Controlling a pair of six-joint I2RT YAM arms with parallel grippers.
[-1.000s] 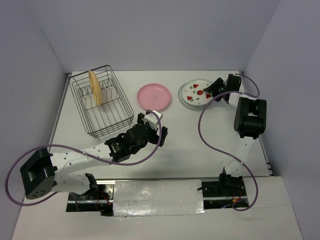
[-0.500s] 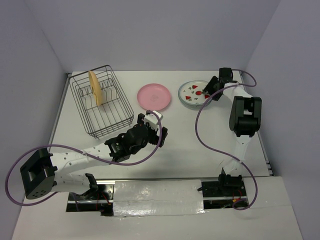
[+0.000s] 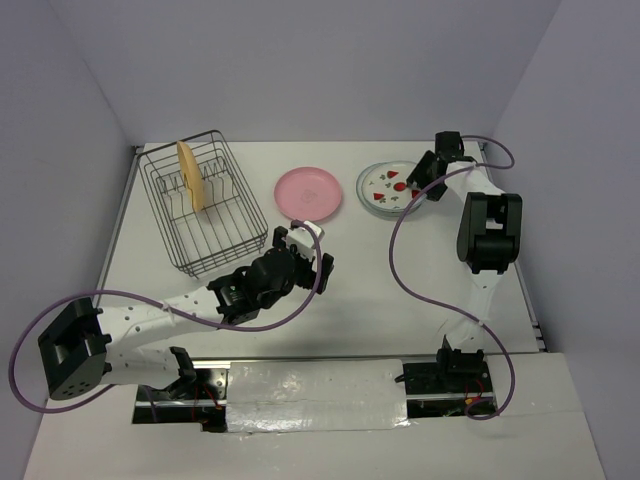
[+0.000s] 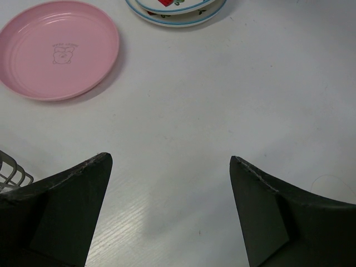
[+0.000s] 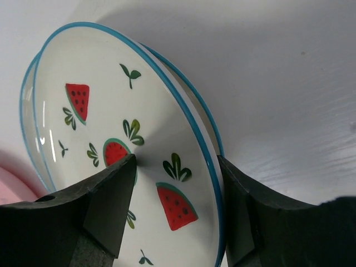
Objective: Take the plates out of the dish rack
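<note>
The yellow-orange plate (image 3: 190, 175) stands on edge in the dark wire dish rack (image 3: 160, 215) at the back left. The pink plate (image 3: 309, 192) lies flat on the table right of the rack; it also shows in the left wrist view (image 4: 58, 49). The white plate with red watermelon marks (image 3: 388, 188) lies on another at the back right. My right gripper (image 3: 421, 180) is open, its jaws astride that plate's blue rim (image 5: 183, 111), one finger (image 5: 111, 200) on its face. My left gripper (image 3: 306, 240) is open and empty, over bare table (image 4: 169, 161).
A corner of the rack (image 4: 11, 173) shows at the left edge of the left wrist view, close to the left finger. The white plate's edge (image 4: 178, 14) shows at the top there. Walls enclose the table on three sides.
The right wrist has swung back and to the left over the white plate's right edge. The left arm and the yellow-orange and pink plates have stayed put.
</note>
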